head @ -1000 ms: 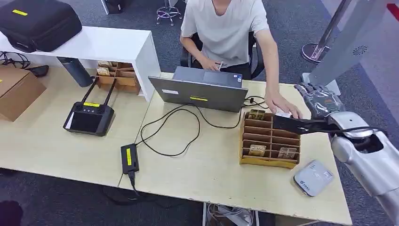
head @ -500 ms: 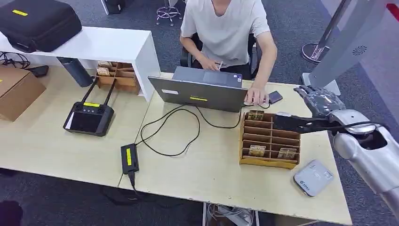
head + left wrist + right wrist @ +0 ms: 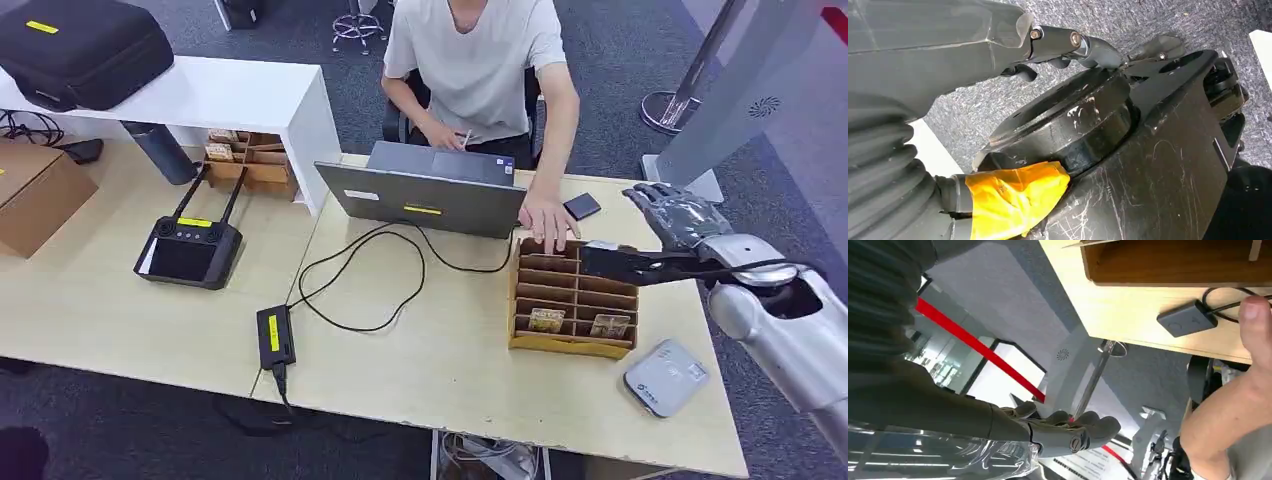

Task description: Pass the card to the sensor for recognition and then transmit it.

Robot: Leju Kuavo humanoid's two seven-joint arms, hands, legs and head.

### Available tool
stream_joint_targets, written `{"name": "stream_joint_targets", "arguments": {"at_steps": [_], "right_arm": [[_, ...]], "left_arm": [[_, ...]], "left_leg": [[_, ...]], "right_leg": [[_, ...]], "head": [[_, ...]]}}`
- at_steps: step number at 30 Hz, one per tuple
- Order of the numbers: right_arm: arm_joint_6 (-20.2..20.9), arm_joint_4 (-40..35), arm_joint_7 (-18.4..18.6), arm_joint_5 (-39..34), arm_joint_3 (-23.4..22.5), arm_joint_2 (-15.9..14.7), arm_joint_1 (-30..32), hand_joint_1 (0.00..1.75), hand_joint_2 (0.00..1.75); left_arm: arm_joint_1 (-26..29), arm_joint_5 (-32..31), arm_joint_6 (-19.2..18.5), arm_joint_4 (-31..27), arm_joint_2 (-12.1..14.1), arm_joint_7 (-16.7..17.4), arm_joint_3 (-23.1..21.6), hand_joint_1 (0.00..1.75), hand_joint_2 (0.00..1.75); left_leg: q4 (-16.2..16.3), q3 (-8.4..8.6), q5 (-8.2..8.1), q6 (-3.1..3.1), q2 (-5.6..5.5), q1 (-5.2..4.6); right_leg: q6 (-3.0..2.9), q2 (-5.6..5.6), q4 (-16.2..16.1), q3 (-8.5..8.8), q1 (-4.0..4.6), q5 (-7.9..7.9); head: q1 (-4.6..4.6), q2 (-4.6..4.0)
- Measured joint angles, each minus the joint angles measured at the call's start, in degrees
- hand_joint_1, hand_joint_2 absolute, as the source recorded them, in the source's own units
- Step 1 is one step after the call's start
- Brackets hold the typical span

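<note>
A wooden card rack (image 3: pixel 573 300) stands on the table's right part, with cards (image 3: pixel 547 320) upright in its near slots. A grey-white card sensor (image 3: pixel 667 377) lies near the table's front right corner. My right hand (image 3: pixel 685 215) hovers beyond the rack's far right corner, fingers spread, holding nothing; in the right wrist view this hand (image 3: pixel 1068 432) is bare too. A person's hand (image 3: pixel 545 225) reaches onto the rack's far left slot. My left hand (image 3: pixel 1068 42) hangs low beside my body, its fingers loose around nothing.
A person sits behind an open laptop (image 3: pixel 430 195). A small dark device (image 3: pixel 582 207) lies beside it. A black cable (image 3: pixel 370 270) loops to a power brick (image 3: pixel 275 335). A controller (image 3: pixel 188 250) and a cardboard box (image 3: pixel 35 195) sit on the left.
The person's hand left the rack's far right corner, passed the laptop and now rests on the rack's far left slot, uncovering the dark device. My right hand stayed nearly still.
</note>
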Motion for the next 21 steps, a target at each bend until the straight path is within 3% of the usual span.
{"name": "stream_joint_targets", "arguments": {"at_steps": [10, 17, 21], "right_arm": [[-0.9, 1.1, 0.5, -0.8, 1.1, 0.0, 0.7, 0.0, 1.75], [-11.9, 0.6, 3.5, 1.6, -1.1, 1.1, 6.9, 0.0, 1.75], [-15.1, -1.1, 4.2, 3.8, -4.3, 2.4, 12.7, 0.0, 1.75]], "left_arm": [[0.0, -0.1, 0.0, 0.0, 0.0, 0.1, 0.1, 0.0, 1.75], [0.1, 0.0, 0.6, -0.1, 0.0, 0.4, 0.3, 0.0, 1.75], [0.3, 0.1, 1.9, -0.8, 0.0, 0.9, 0.7, 0.0, 1.75]], "left_leg": [[0.0, 0.0, 0.0, 0.0, -0.02, 0.0], [0.0, -0.02, 0.0, 0.0, -0.04, 0.02], [0.0, -0.03, -0.01, 0.0, -0.06, 0.02]], "right_leg": [[0.0, -0.01, 0.0, 0.0, 0.0, 0.0], [0.0, -0.04, 0.0, 0.01, 0.01, -0.01], [-0.01, -0.06, 0.0, 0.0, 0.01, -0.02]], "head": [[0.0, 0.0], [0.02, 0.0], [0.0, 0.0]]}}
